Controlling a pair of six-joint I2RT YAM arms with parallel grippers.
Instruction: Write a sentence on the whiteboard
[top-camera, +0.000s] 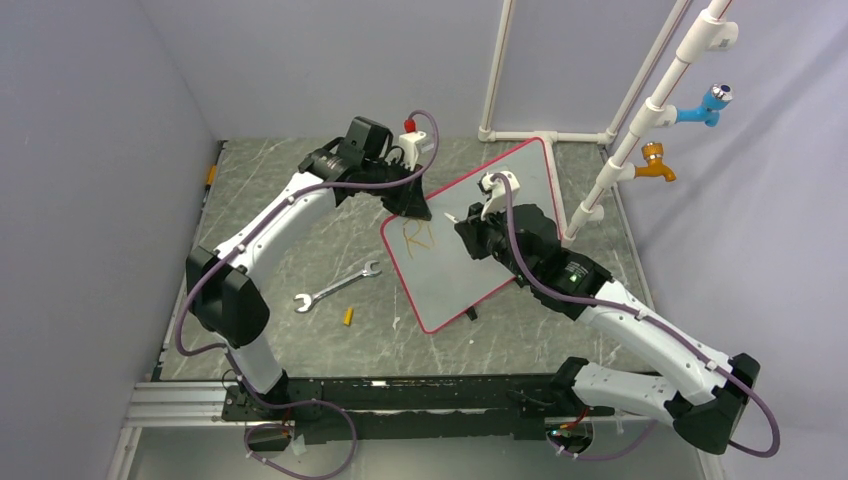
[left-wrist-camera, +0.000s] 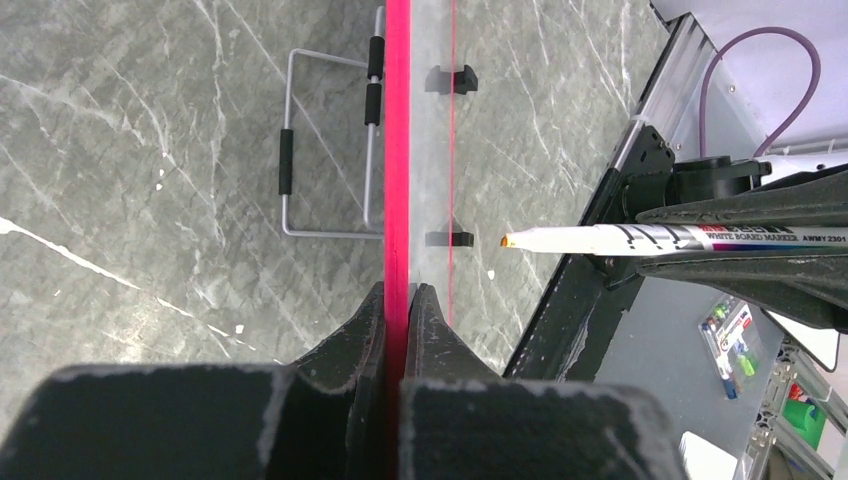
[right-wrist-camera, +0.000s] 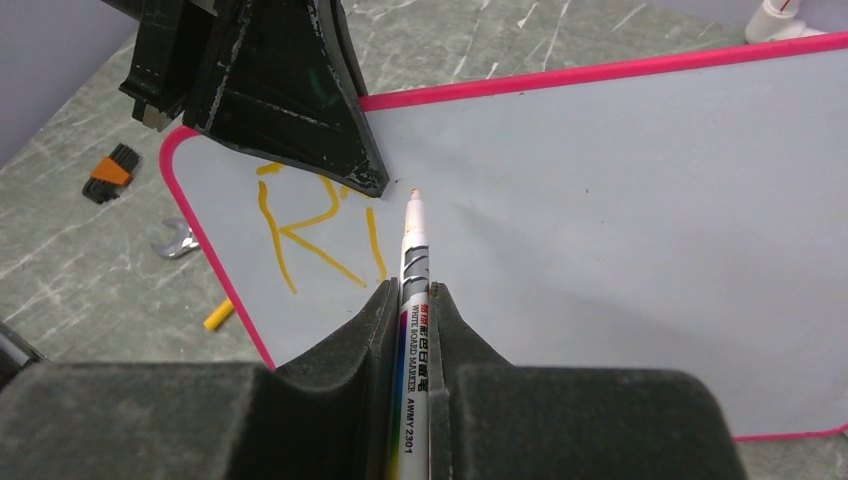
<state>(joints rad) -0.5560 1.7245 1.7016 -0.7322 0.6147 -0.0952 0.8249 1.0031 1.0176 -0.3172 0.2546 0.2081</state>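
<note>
A white marker is being pinched by the right gripper, its tip being held near the sentence (only an orange "Ri" showing) on the whiteboard. Farther off, the board's pink rim is being clamped by the left gripper.

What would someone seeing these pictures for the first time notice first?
The pink-rimmed whiteboard in the middle of the table, its rim clamped in the left gripper. The right gripper holds a whiteboard marker, its tip beside orange letters "Ri" on the board. A silver wrench lies on the table left of it.
</note>
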